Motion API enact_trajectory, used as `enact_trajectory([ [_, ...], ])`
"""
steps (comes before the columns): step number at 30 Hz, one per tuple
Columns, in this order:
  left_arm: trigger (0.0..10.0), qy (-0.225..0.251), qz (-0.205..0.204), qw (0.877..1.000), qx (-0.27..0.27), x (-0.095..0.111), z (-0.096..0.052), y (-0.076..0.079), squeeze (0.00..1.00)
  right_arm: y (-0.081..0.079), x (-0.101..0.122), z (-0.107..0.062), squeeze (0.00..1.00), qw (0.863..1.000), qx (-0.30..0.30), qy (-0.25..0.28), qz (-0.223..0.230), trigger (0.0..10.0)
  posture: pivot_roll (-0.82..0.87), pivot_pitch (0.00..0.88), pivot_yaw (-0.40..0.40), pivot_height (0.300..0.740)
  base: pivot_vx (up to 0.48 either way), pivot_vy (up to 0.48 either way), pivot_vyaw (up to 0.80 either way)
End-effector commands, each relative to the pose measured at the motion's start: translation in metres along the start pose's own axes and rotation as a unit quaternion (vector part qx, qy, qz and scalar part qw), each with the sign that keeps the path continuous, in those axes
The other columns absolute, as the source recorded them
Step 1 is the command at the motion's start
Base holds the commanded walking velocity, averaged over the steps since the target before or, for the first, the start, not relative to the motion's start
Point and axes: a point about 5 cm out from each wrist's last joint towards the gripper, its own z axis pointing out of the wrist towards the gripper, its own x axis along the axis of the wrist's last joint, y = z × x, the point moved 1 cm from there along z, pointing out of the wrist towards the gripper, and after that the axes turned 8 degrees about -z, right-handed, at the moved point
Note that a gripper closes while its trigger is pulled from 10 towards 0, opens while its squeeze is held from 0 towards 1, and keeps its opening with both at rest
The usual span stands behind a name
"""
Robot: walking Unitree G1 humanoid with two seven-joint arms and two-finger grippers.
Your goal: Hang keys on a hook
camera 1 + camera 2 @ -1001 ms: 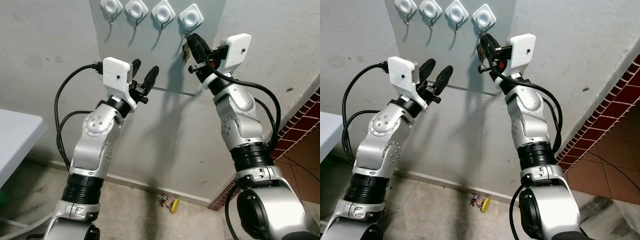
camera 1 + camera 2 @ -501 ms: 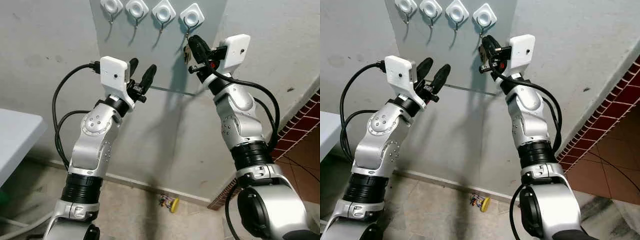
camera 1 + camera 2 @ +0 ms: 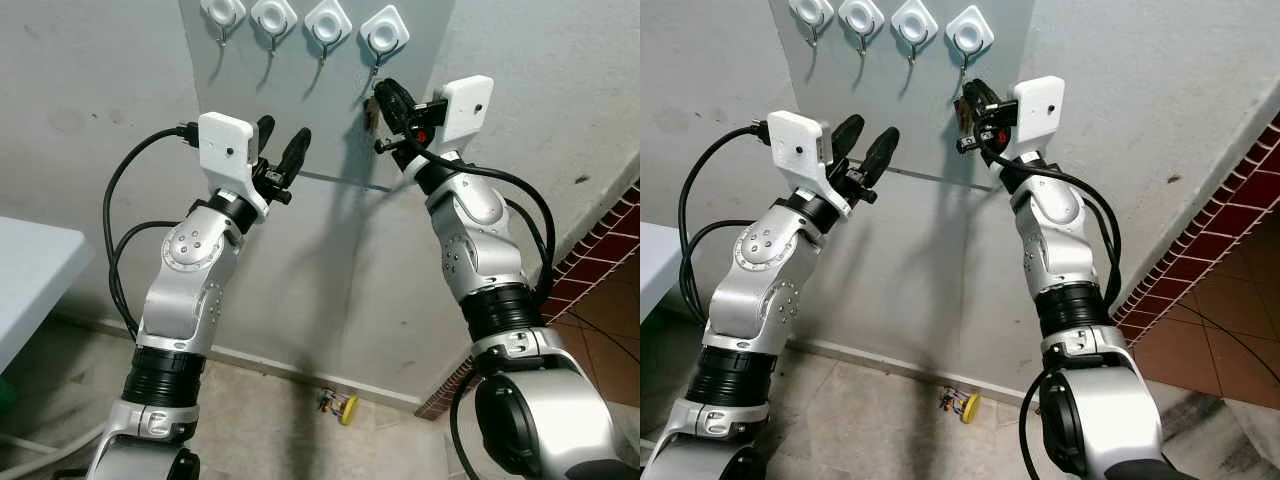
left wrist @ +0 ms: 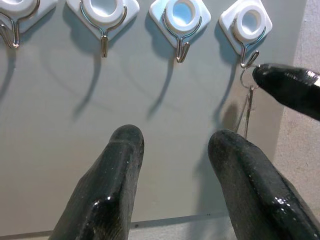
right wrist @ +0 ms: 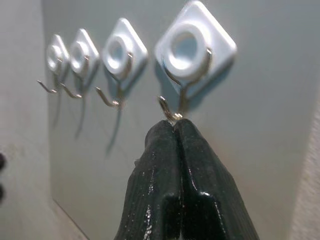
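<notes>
Just under the rightmost hook (image 5: 176,112) the right tool (image 5: 176,125) is pressed together on the key ring (image 4: 246,76), the keys (image 3: 371,108) hanging at the wall below. Further out, the left tool (image 3: 282,152) is held spread apart, gripping nothing. Should the ring be let go before it is seated over the hook's tip, the keys would likely be dropped to the floor (image 3: 280,420).
</notes>
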Motion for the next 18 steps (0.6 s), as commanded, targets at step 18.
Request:
enact_trajectory([
  [18, 10.0, 0.002, 0.009, 1.0, -0.026, 0.0037, 0.003, 0.0107, 0.0, 0.006, 0.0175, 0.0051, 0.0, 0.998, -0.024, 0.042, 0.044, 10.0, -0.01, 0.08, -0.05, 0.74, 0.0, 0.0, 0.0],
])
